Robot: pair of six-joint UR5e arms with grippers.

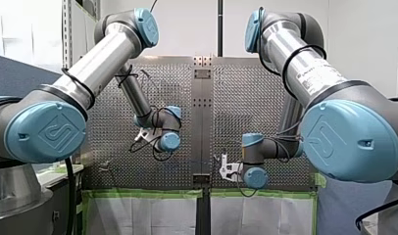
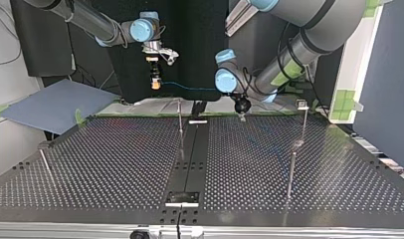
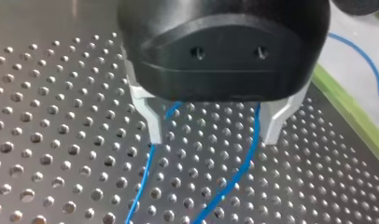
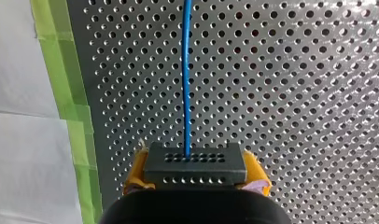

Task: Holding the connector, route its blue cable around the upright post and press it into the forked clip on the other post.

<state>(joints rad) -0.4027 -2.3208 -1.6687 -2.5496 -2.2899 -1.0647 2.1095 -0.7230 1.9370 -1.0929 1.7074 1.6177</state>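
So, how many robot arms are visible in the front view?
2. My left arm enters at the view's left, my right arm at its right; none seems hidden.

Perforated table bears upright posts; blue cable runs over it.

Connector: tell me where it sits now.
The connector is clamped between the yellow pads of my right tool, high at the top view's left, its blue cable leading away.

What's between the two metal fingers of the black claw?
The blue cable: in the left wrist view two strands pass between the open fingers of my left claw, over the holed table. My right claw grips its connector.
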